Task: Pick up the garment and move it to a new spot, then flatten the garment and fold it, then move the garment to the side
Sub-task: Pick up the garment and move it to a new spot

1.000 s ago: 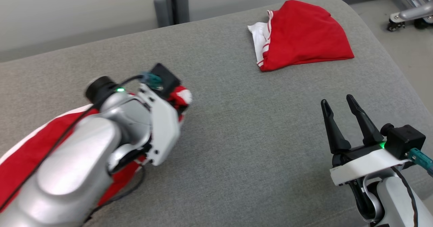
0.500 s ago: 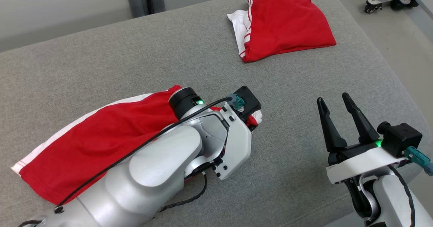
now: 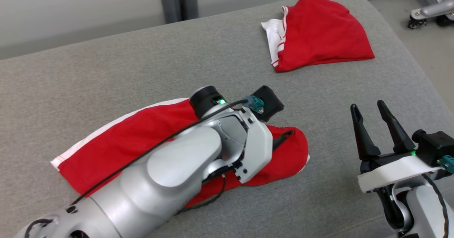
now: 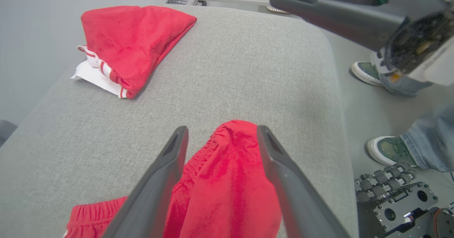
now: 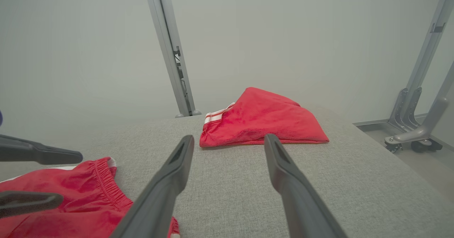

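red shorts flat on the grey pad, both grippers spread

the grey padded surface (image 3: 142,64) takes up most of the head view. across its near-left part lies the garment (image 3: 134,138), red shorts with a white side stripe, spread out long, its elastic waistband end pointing toward the right gripper. the left forearm (image 3: 177,167) lies over it. a folded red bundle (image 3: 319,36) (white trim showing at one edge) sits well apart at the far right corner. the left gripper (image 4: 222,129) hovers with fingers wide, the waistband lying between and below them, not pinched. the right gripper (image 3: 367,105) hangs at the near right, fingers wide and empty. a person's shoes (image 4: 365,73) stand on the floor beside the pad.
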